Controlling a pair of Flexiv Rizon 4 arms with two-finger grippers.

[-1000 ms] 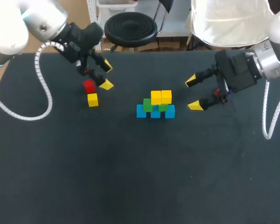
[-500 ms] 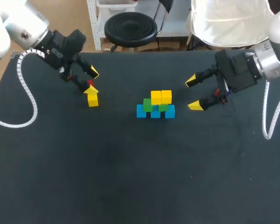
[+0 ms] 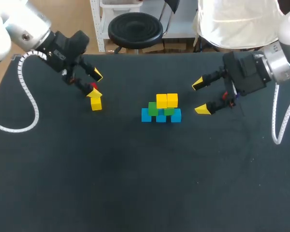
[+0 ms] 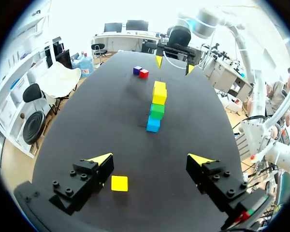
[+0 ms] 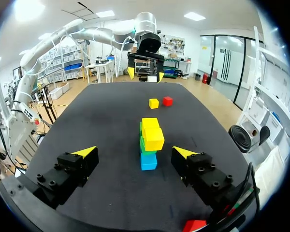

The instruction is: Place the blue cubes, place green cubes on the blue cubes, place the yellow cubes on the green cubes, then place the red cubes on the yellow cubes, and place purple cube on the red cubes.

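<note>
left gripper [image 3: 95, 83]: hanging open over the table's [image 3: 135, 183] far left side, fingers pointing toward the middle
loose yellow cube [image 3: 96, 104]: sitting just under the near fingertip
red cube [image 3: 93, 86]: peeking out behind that finger, mostly hidden
blue cubes [image 3: 161, 117]: three sitting in a row mid-table
green cubes [image 3: 153, 108]: two resting on the blue cubes
stacked yellow cubes [image 3: 166, 100]: two sitting on the green cubes
right gripper [image 3: 199, 97]: hanging open right of the stack, not touching it

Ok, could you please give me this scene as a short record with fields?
stack: three blue cubes below, two green cubes on them, two yellow cubes on top
left hand: open, empty
right hand: open, empty, beside the stack
loose yellow cube: on the table, by the left hand
red cube: on the table beside the loose yellow cube
</note>
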